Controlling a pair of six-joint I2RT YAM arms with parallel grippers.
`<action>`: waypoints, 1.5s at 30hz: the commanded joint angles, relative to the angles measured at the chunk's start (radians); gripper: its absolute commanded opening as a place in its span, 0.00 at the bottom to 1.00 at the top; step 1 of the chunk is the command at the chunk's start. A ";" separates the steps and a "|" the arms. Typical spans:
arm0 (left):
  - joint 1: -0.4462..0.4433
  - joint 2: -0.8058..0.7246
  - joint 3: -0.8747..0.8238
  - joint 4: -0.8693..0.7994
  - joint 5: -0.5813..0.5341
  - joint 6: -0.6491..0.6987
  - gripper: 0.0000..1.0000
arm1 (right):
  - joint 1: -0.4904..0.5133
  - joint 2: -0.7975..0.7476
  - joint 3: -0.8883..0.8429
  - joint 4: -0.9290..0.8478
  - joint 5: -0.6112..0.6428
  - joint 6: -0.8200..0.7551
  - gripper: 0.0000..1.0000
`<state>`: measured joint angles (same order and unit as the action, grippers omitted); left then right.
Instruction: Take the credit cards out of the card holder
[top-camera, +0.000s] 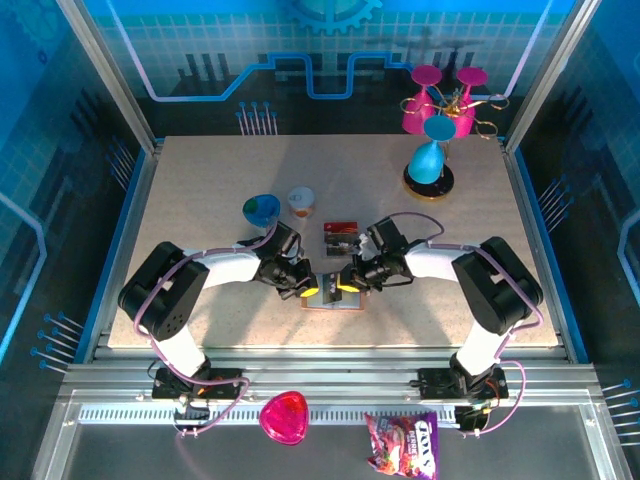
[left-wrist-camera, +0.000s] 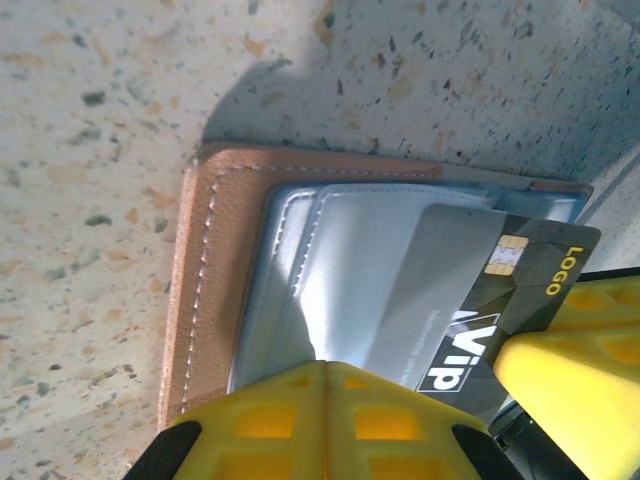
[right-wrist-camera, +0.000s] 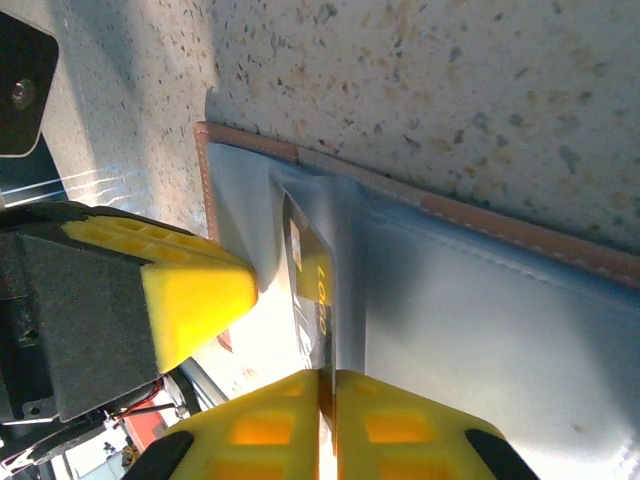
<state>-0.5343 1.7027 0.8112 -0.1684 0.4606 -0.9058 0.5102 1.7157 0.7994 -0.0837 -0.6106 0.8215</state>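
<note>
Holder lies open on the desk, near the front edge and about midway across, with both arms converged on it. Left wrist view: tan leather cover flat on the speckled surface, blue-grey lining facing up. A dark VIP card, printed with "LOGO" in yellow and a chip, sticks partway out of a lining pocket toward the right end effector. Left end effector: yellow fingers brought together with no gap visible, tips down on the lining at the holder's near edge. Cannot tell whether a fold of lining is pinched between them. Right wrist view: right end effector is closing on the exposed end of the VIP card, which is seen edge-on and runs straight into the gap between the two fingers. The rest of the card sits over the lining. One finger of the left end effector rests its tip on the holder just beside the card. Top view: a small squarish object, dark with red bands, sits on the desk just behind the holder, apart from it and from both end effectors. Also on the desk: a blue-green cup and a small pale cup behind the left arm.
</note>
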 joint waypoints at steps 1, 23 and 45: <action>-0.006 0.003 0.002 -0.060 -0.024 0.022 0.06 | -0.026 -0.042 -0.015 -0.058 0.002 -0.034 0.11; -0.007 -0.071 0.004 -0.028 -0.047 0.006 0.13 | -0.077 -0.175 0.169 -0.445 0.102 -0.314 0.01; 0.025 -0.187 -0.045 -0.025 -0.077 -0.010 0.17 | -0.059 -0.080 0.597 -0.897 0.368 -1.188 0.00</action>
<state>-0.5171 1.5448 0.7856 -0.1795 0.4026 -0.9146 0.4488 1.6142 1.3495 -0.8940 -0.2893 -0.1650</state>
